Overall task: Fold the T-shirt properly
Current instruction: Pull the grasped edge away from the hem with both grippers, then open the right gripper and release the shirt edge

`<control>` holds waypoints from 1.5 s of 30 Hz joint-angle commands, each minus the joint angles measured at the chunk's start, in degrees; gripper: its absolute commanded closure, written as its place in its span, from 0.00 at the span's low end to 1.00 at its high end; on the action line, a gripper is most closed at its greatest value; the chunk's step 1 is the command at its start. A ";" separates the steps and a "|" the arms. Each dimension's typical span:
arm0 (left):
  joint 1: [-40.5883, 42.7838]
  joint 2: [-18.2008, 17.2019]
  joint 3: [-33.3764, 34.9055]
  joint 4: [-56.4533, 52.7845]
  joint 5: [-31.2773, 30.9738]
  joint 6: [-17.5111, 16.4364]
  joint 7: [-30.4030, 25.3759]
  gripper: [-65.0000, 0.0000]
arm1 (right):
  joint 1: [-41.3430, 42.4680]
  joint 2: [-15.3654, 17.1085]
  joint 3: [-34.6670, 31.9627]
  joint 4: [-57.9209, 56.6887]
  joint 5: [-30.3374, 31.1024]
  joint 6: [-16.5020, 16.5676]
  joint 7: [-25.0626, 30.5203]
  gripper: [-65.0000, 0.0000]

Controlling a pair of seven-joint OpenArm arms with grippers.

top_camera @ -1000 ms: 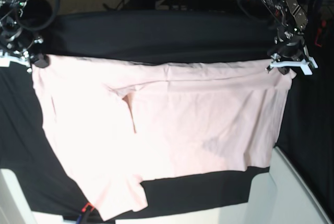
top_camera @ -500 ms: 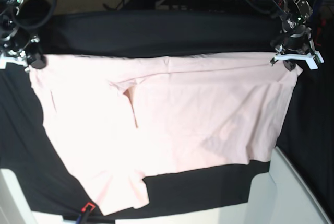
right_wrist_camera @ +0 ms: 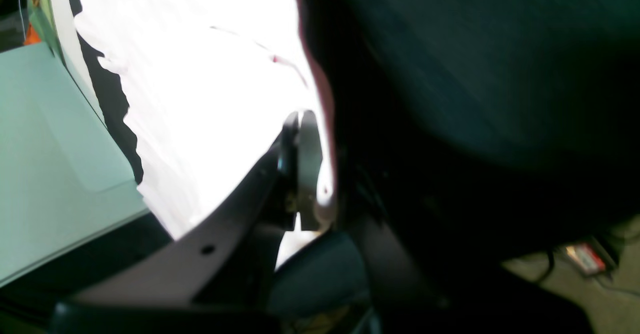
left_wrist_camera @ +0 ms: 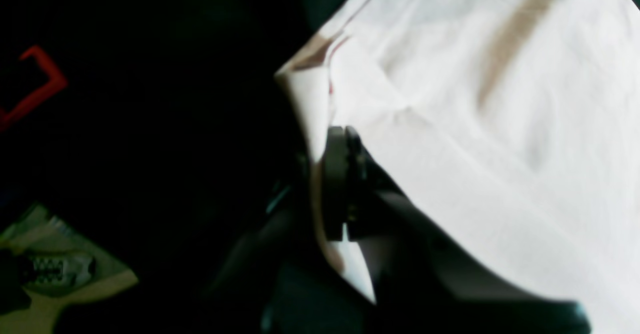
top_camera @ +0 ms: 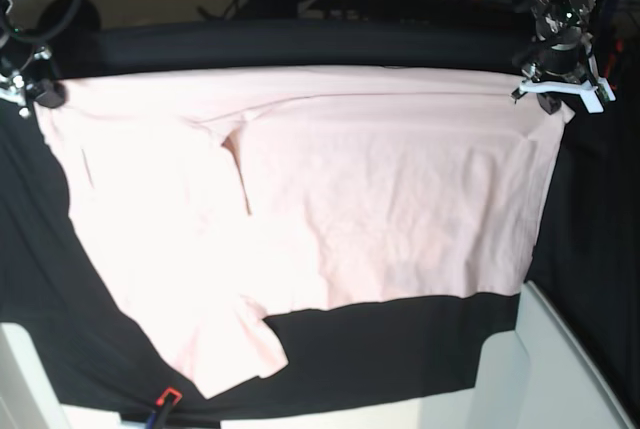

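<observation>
On the surface under its black cloth [top_camera: 300, 49], the T-shirt [top_camera: 330, 209] lies stretched wide because the left fingers [top_camera: 553, 92] and right fingers [top_camera: 40, 97] each pinch a far corner shut, probably to flatten it.

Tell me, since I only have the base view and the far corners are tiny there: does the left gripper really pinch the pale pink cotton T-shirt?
Observer: Yes. In the left wrist view the left gripper has its black pads pressed together on the edge of the pale pink cotton T-shirt.
Operator: And the right one?
Observer: The right gripper is shut on the T-shirt's edge too, seen from its wrist camera.
Operator: Anything near the left arm?
Observer: A red bracket shape shows against the dark background.
</observation>
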 commanded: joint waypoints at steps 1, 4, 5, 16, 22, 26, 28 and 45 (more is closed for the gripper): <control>0.51 -0.25 -0.46 2.17 0.03 0.42 -1.83 1.00 | 0.35 1.29 1.10 0.98 0.68 0.25 1.01 1.00; 2.36 0.90 -0.19 4.54 0.03 0.42 -1.83 1.00 | -0.27 1.20 0.92 0.81 0.59 0.25 1.10 1.00; 2.88 1.51 -0.19 5.16 0.30 0.42 -1.83 1.00 | -0.44 1.12 0.92 0.81 0.59 0.25 1.10 1.00; 5.96 1.95 -0.54 5.69 0.56 0.42 -1.91 1.00 | -3.43 1.20 1.10 0.98 0.77 0.25 1.01 1.00; 7.98 1.95 -0.54 6.39 0.56 0.42 -2.00 1.00 | -5.36 1.20 1.10 0.98 0.77 0.25 1.27 1.00; 8.77 1.86 -0.63 6.39 0.56 0.42 -2.00 1.00 | -5.36 1.20 1.01 0.98 0.50 0.25 1.19 1.00; 9.13 1.86 -0.63 6.21 0.65 0.42 -2.00 1.00 | -5.36 1.20 0.92 0.89 0.50 0.25 1.19 1.00; 9.65 1.78 -0.63 5.60 0.65 0.42 -1.83 1.00 | -6.33 0.94 1.10 0.72 0.68 0.16 0.83 0.92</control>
